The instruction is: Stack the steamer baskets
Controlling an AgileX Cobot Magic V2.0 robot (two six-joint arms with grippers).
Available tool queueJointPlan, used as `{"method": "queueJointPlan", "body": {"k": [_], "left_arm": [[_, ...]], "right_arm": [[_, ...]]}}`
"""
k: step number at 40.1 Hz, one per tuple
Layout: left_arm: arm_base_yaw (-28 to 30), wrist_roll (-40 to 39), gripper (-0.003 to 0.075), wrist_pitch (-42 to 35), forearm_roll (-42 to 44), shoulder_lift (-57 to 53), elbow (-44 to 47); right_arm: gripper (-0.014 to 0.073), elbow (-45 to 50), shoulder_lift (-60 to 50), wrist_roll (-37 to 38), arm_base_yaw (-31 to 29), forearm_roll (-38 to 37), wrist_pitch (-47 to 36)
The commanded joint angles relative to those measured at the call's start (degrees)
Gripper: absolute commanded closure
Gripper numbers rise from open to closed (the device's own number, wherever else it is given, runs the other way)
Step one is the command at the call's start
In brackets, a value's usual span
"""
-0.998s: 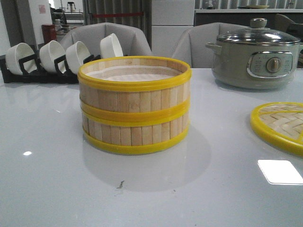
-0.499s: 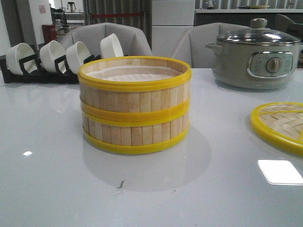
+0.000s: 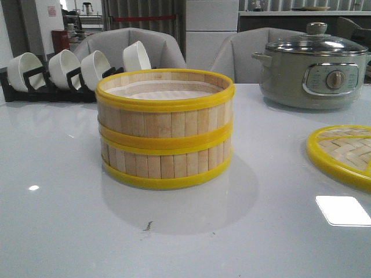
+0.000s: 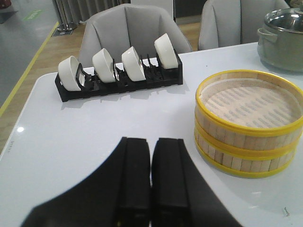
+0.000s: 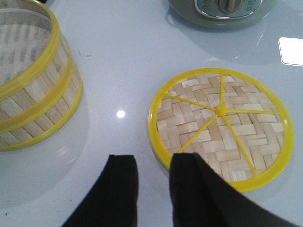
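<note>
At about ten o'clock on the worktop (image 3: 64, 231), far back, a black rack (image 3: 23, 90) holds four white bowls (image 3: 64, 66) on edge, well apart from the task's things. The left tool (image 4: 151, 189) hovers over bare worktop with its two black fingers pressed together, pinching nothing; the rack lies beyond it and the baskets off to one side. At the centre of the front view stand the steamer baskets (image 3: 165, 130), one seated on the other, rims meeting in a yellow band at mid-height, the upper one open and showing its slatted floor. The join looks slightly uneven at the right side, so the stack may not be perfectly nested, though that is hard to tell. They look light and fairly stiff: thin wooden slats bound by smooth plastic-like rims, which are probably slippery against hard fingers, while the wall could flex or crack under a hard squeeze. The best hold seems to be over the top rim, one finger inside and one outside, with gentle pressure. At about three o'clock lies the flat woven lid (image 5: 220, 127), near the baskets but not touching them. The right tool (image 5: 154, 189) hangs just at its near edge, fingers spread with a clear gap, holding nothing. At one o'clock, far back, sits a grey electric pot (image 3: 316, 66) with a glass cover.
</note>
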Motion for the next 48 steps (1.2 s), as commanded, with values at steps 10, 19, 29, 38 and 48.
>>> {"method": "queueJointPlan", "body": {"k": [10, 19, 29, 38, 48], "left_arm": [[-0.1, -0.6, 0.0636, -4.6, 0.5, 1.0, -1.4], [-0.1, -0.6, 0.0636, -4.6, 0.5, 1.0, -1.4], [-0.1, -0.6, 0.0636, -4.6, 0.5, 1.0, -1.4], [-0.1, -0.6, 0.0636, -4.6, 0.5, 1.0, -1.4], [-0.1, -0.6, 0.0636, -4.6, 0.5, 1.0, -1.4]], "right_arm": [[0.0286, -1.7, -0.2, -0.6, 0.0, -0.4, -4.0], [0.0286, -1.7, -0.2, -0.6, 0.0, -0.4, -4.4], [0.0286, -1.7, -0.2, -0.6, 0.0, -0.4, -2.0], [0.0414, -1.8, 0.6, -0.7, 0.0, -0.4, -0.1], [0.0342, -4.6, 11.6, -0.7, -0.4, -1.8, 0.6]]}}
